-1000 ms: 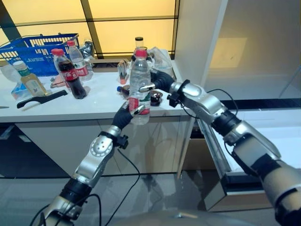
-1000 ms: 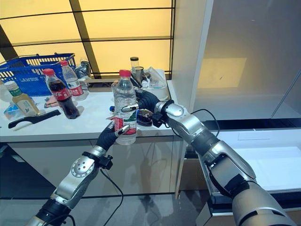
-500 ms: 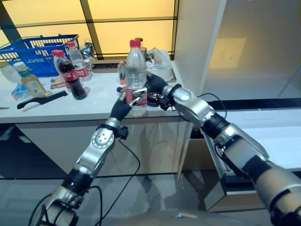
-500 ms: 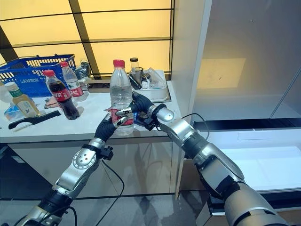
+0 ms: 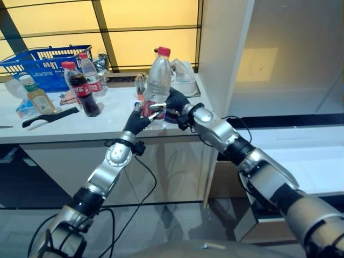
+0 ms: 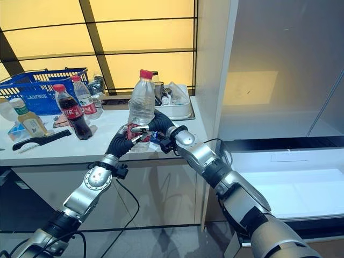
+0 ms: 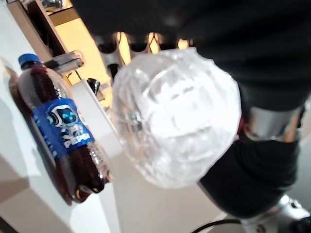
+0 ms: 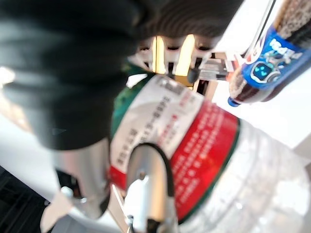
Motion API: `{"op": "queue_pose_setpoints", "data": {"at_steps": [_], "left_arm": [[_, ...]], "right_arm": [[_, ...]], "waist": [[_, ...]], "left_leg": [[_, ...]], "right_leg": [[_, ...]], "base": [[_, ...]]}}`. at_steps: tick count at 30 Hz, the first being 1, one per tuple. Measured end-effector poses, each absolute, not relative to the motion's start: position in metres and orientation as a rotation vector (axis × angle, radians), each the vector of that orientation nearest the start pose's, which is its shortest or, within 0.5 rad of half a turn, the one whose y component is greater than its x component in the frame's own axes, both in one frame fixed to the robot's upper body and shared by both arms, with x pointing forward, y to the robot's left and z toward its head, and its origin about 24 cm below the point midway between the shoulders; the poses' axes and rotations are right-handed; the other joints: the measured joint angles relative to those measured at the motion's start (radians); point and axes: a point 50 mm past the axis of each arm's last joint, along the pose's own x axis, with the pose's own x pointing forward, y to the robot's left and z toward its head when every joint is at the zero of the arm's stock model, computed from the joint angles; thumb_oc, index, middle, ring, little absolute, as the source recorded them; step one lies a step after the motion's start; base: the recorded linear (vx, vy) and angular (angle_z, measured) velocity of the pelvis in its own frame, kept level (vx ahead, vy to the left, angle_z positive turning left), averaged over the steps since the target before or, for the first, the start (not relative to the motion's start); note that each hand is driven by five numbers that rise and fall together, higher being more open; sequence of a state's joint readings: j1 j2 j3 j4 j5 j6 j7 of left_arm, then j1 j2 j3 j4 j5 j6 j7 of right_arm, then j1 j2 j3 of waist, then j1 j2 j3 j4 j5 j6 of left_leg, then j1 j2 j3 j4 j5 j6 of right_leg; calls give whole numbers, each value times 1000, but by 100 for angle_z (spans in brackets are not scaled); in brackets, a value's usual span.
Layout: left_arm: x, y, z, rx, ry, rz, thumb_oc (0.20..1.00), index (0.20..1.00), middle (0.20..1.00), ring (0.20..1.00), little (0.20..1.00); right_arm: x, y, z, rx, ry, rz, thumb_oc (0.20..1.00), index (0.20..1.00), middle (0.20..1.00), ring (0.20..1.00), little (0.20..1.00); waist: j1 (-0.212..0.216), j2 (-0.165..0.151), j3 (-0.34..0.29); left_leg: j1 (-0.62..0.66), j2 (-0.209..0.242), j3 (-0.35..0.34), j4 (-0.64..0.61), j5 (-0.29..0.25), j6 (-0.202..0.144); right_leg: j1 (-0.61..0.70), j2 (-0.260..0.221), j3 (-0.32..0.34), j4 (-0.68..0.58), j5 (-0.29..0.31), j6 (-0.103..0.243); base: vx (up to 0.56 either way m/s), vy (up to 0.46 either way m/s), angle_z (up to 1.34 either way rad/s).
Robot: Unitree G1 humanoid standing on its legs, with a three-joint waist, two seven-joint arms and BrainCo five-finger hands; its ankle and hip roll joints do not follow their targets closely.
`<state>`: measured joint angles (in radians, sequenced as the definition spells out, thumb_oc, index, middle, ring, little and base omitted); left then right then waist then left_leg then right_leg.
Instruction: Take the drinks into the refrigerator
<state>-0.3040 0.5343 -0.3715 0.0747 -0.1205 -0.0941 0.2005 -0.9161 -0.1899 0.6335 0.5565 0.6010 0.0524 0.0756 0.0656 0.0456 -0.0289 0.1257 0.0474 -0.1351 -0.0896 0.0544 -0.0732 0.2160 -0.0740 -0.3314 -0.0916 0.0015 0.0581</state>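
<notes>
- The water bottle (image 6: 141, 110) is seen to be clear, glossy plastic with a ribbed base, a red plastic cap and a shiny printed label.
- The left hand (image 6: 124, 141) and right hand (image 6: 157, 124) are finished in matt dark ribbed cover and polished silver metal.
- The counter (image 5: 64, 124) is shown as smooth, white and faintly glossy.
- The basket (image 5: 38, 65) at far left is made of blue plastic mesh.
- The cola bottle (image 7: 58, 141) is glossy plastic.

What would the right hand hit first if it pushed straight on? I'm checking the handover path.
Probably the left hand: it grips the water bottle from the opposite side to the open right hand, so the right hand points across it. Depth is uncertain.
</notes>
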Motion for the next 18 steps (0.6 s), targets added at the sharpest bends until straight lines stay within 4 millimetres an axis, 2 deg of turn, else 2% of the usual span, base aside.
{"op": "queue_pose_setpoints", "data": {"at_steps": [10,11,12,13,14,18], "left_arm": [[298,163,93,468,-214,-140,200,200,200,200,200],[298,163,93,468,-214,-136,200,200,200,200,200],[298,163,93,467,-215,-134,200,200,200,200,200],[298,164,93,467,-213,-127,200,200,200,200,200],[299,165,92,467,-210,-116,200,200,200,200,200],[299,167,92,466,-205,-89,200,200,200,200,200]], "right_arm": [[359,-3,134,-34,-9,668,1000,1000,1000,1000,1000],[358,-2,134,-29,-7,667,947,947,947,947,947],[358,-2,134,-28,-7,667,674,674,674,674,674],[358,-1,134,-24,-6,669,294,294,294,294,294],[357,0,134,-16,-5,672,200,200,200,200,200],[356,5,134,-6,-7,664,200,200,200,200,200]], "waist": [[3,-8,-10],[3,-9,-11],[3,-9,-11],[2,-9,-12],[1,-9,-13],[1,-9,-22]], "left_leg": [[-1,0,2,0,0,0],[-1,0,3,0,0,0],[-1,0,3,0,0,0],[-1,0,3,0,0,0],[-1,0,4,0,0,0],[-9,1,11,0,0,0]], "right_leg": [[-2,1,1,0,0,0],[-2,1,2,0,0,0],[-2,1,2,0,0,0],[-2,0,2,0,0,0],[-3,1,3,0,0,0],[-12,1,8,0,1,-1]], "base": [[0,0,0],[0,0,0],[0,0,0],[0,0,0],[-9,10,-4],[-5,7,-3]]}}
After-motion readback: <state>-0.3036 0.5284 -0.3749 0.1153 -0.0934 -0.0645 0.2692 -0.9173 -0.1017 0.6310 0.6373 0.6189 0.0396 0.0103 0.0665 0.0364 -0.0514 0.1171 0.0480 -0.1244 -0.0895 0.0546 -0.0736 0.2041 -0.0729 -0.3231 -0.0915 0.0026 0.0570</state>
